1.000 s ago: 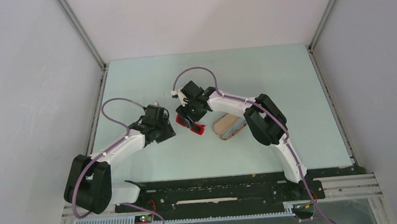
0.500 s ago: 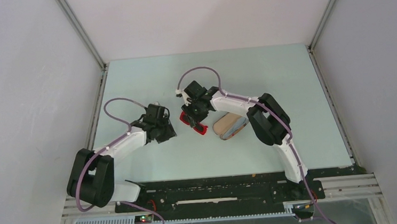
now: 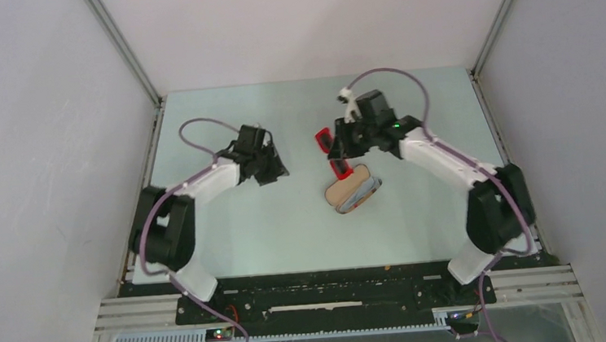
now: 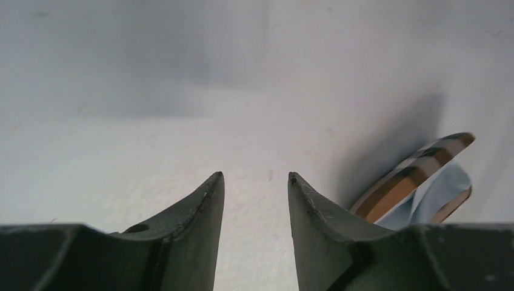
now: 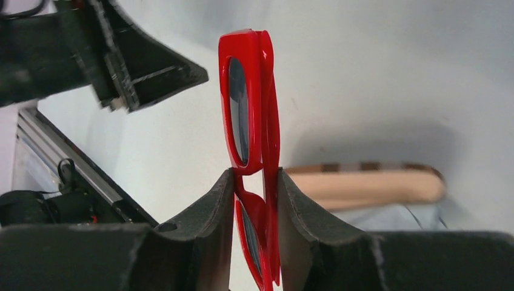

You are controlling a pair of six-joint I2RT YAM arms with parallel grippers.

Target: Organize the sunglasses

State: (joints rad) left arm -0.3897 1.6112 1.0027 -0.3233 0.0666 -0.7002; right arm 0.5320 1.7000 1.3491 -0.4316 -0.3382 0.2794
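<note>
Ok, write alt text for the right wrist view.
The right gripper is shut on the red sunglasses, pinching them at the bridge so they stand on end above the table. A brown striped case lies behind them; the left gripper shows at upper left.

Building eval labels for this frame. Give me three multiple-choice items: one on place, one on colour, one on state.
1. Where are the sunglasses?
A. lying flat on the table
B. clamped in the right gripper
C. tucked in a drawer

2. What colour is the sunglasses' frame?
A. black
B. blue
C. red

3. What state is the left gripper in?
A. open and empty
B. shut on a cloth
C. shut on the sunglasses

Answers:
1. B: the right wrist view shows both fingers pinching the frame at its bridge.
2. C: the frame is bright red around dark lenses.
3. A: the left wrist view shows a clear gap between the fingers, with only bare table behind it.
</note>
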